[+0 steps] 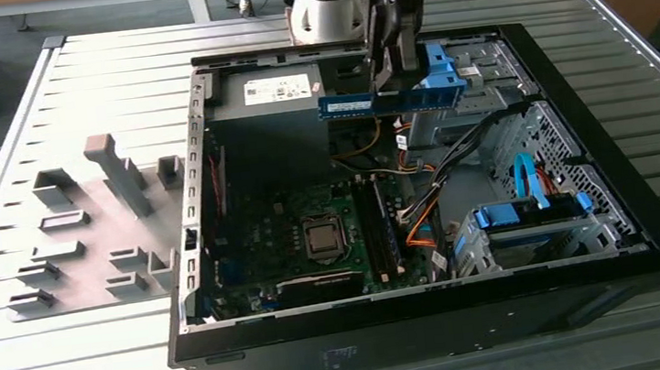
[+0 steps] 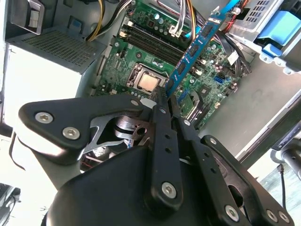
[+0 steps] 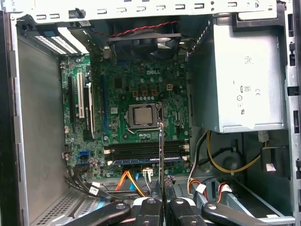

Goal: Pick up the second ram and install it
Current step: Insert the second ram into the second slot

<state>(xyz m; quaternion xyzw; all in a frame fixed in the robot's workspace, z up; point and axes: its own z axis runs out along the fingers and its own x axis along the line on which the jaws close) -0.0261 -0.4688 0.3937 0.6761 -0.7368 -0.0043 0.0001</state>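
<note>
The second ram (image 1: 393, 102) is clamped by its flat faces, near the middle, in the clenched hand (image 3: 163, 205). It is held level above the open computer case (image 1: 444, 330), well clear of the main board (image 1: 296, 216). That grip probably leaves the contact edge free for seating.

In the first wrist view the stick is seen edge-on, crossing the black memory slots (image 3: 146, 149) at approx. a right angle, so it's judged not yet lined up w/ them.

Room round the slots is tight: the processor socket (image 3: 141, 115) is just beside them on one side, orange cables (image 3: 131, 181) on the other. The power box (image 1: 265, 95) and the case rim are near the stick. The grey holder (image 1: 80, 257) stands well apart on the worktop (image 1: 97, 71).
</note>
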